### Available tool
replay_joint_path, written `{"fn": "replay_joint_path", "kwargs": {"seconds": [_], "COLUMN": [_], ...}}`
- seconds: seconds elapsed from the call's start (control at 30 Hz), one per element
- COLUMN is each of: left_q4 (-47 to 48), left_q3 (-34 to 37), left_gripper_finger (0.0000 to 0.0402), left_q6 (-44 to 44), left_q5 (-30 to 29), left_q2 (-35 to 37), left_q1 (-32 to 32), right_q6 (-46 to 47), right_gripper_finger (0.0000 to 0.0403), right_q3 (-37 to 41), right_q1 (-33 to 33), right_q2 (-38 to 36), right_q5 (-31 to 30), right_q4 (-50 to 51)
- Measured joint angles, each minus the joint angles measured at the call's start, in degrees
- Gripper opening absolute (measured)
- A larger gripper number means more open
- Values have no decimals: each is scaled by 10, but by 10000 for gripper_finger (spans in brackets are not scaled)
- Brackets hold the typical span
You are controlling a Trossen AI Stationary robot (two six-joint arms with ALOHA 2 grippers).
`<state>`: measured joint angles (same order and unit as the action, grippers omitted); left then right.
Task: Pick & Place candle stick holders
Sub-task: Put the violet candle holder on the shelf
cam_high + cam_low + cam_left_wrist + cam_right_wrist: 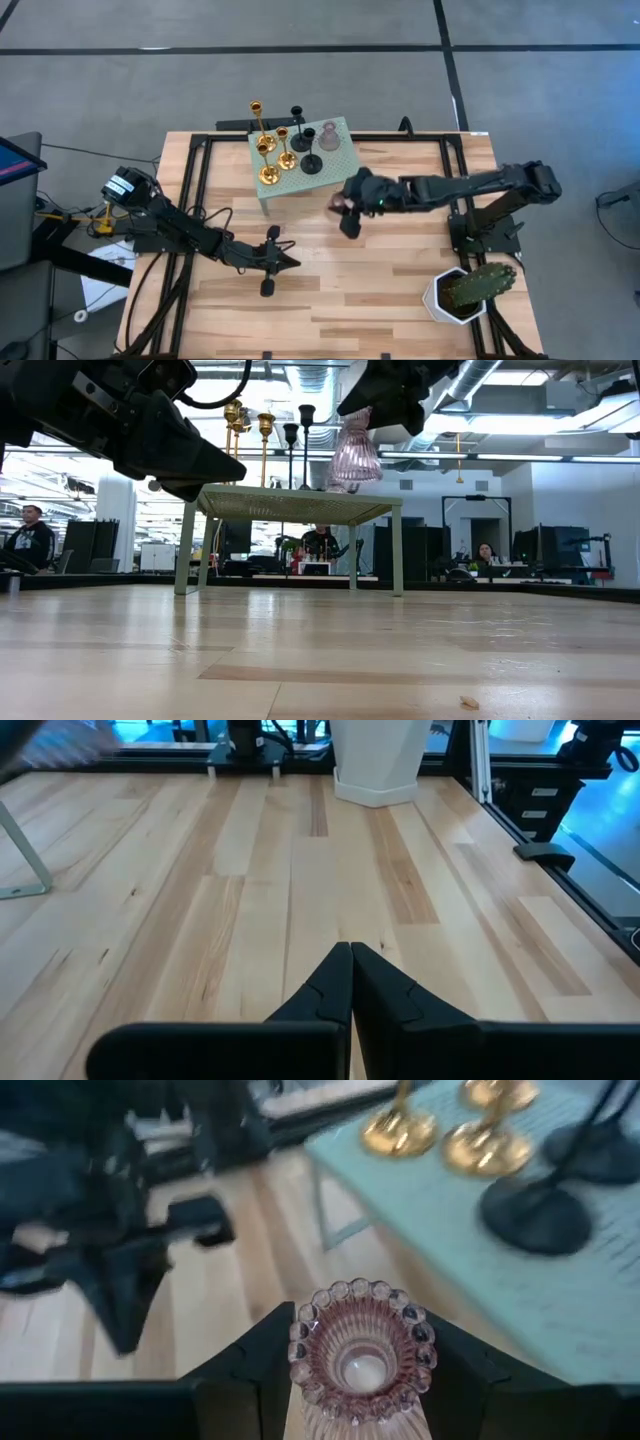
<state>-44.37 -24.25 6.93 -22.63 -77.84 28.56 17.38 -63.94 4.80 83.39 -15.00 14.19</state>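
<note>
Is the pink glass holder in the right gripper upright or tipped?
Upright: the pink glass holder hangs in the right gripper, open mouth up.

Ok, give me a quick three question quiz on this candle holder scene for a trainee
1. True or false: the right end effector is shut on the pink glass holder.
2. Which end effector is shut and empty above bare tabletop wood? A) left B) right
3. Fill in: the gold holders and black holders stand on the small green ____.

Key: 1 true, the holder sits between its fingers, lifted off the tabletop. 2 A, the left end effector. 3 stand.
</note>
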Motion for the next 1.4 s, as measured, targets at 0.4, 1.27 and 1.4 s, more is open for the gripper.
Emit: {"fn": "replay_joint_path", "kwargs": {"seconds": [0.4,1.27,1.4], "left_q4": [0,7,7], "left_q3": [0,0,0], "left_gripper_finger": [4,4,4], "left_q6": [0,-6,-6], "left_q5": [0,0,0], "left_q2": [0,0,0], "left_q1": [0,0,0], "right_q6": [-34,-73,-69], "right_gripper_finger": [154,154,154], "right_q3": [-10,-89,-88], "right_q1": [-125,-251,-252], "right_q2": [-19,32,42], "right_q5": [61,142,142], "right_q4": [-2,68,75]}}
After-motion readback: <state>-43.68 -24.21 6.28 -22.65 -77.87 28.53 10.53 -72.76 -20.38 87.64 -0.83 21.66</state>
